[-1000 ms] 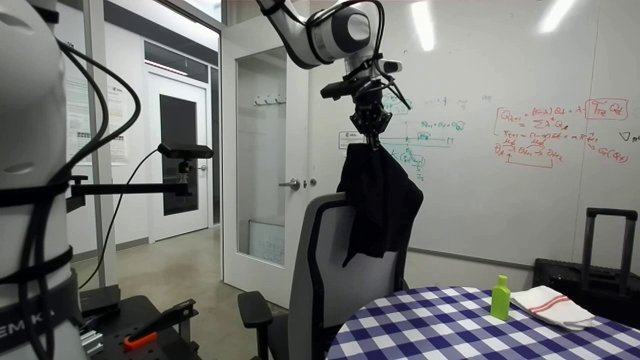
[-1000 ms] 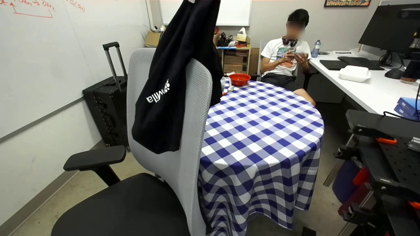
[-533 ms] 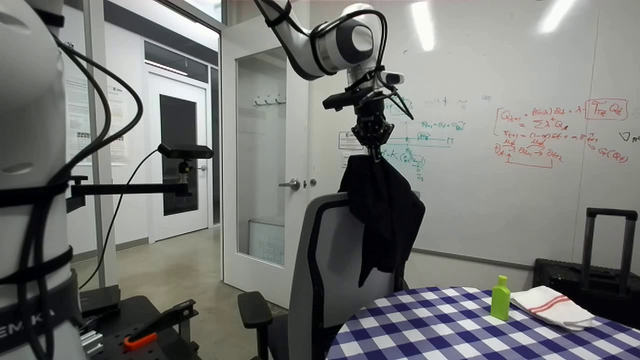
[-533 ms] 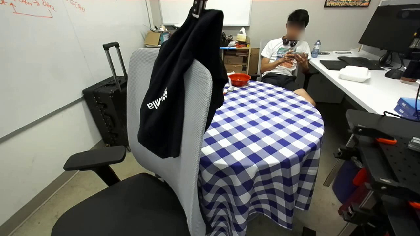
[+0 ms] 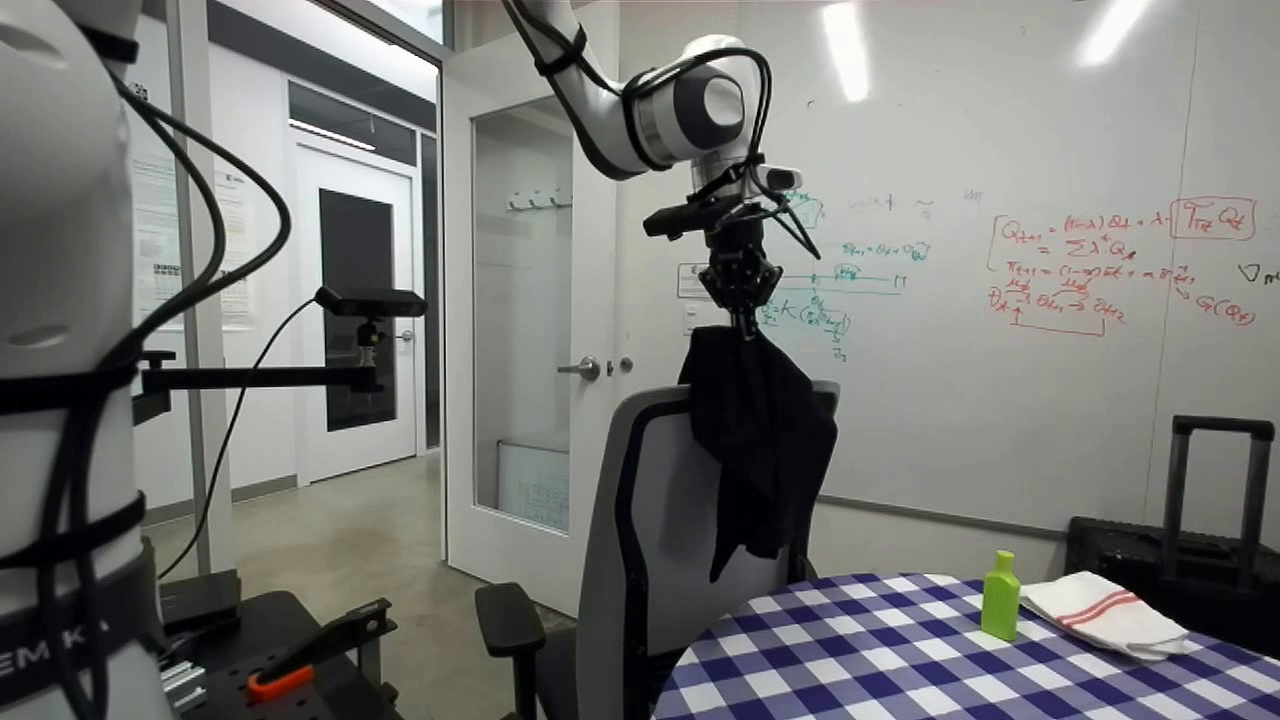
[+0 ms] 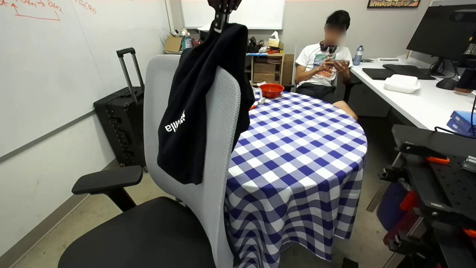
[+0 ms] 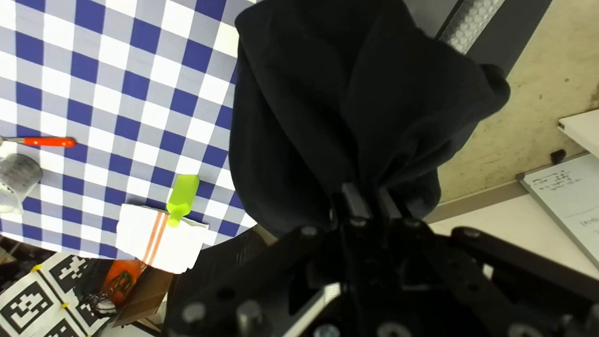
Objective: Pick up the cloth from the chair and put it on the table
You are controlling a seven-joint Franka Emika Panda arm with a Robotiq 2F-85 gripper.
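Note:
The cloth (image 5: 765, 440) is dark navy-black with a white logo and hangs over the top of the chair's backrest, one part on each side. It also shows in an exterior view (image 6: 189, 123) and in the wrist view (image 7: 337, 93). The grey chair (image 6: 225, 149) stands right beside the table (image 6: 297, 149); its backrest also shows in an exterior view (image 5: 660, 540). My gripper (image 5: 746, 328) is above the backrest, shut on the bunched top of the cloth. The fingertips also show in the wrist view (image 7: 372, 203), with fabric between them.
On the checkered table are a green bottle (image 5: 1000, 597), a white towel with red stripes (image 5: 1105, 615) and a red bowl (image 6: 271, 90). An orange-handled utensil (image 7: 49, 142) and a cup (image 7: 21, 171) lie there too. A person (image 6: 323, 67) sits behind the table.
My gripper has moved down towards the backrest with the cloth in it. The cloth hangs lower on both sides of the backrest. The chair and table have not moved.

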